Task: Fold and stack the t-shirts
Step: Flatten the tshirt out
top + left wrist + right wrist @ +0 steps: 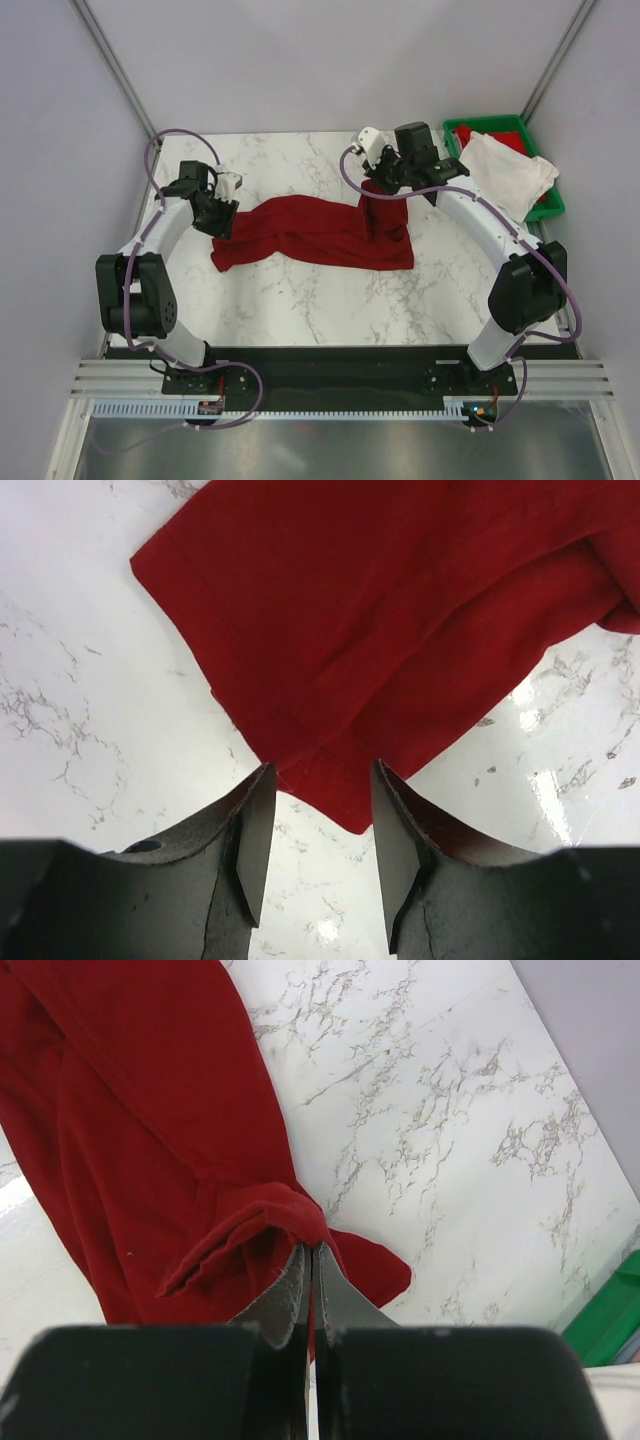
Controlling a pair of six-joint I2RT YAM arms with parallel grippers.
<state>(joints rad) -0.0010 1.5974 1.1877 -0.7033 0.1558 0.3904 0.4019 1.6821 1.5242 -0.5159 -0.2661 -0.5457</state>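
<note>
The dark red t-shirt (310, 235) lies crumpled across the middle of the marble table. My right gripper (377, 190) is shut on a fold of its far right edge (285, 1215) and holds that part lifted above the table. My left gripper (222, 222) is open and empty, just above the shirt's left end; a corner of the red cloth (340, 790) lies between and just beyond its fingertips. The off-white t-shirt (508, 172) lies bunched in the green bin at the far right.
The green plastic bin (551, 207) stands at the table's far right corner; its edge shows in the right wrist view (610, 1325). Grey walls close the table's back and sides. Bare marble (300, 300) lies in front of the red shirt.
</note>
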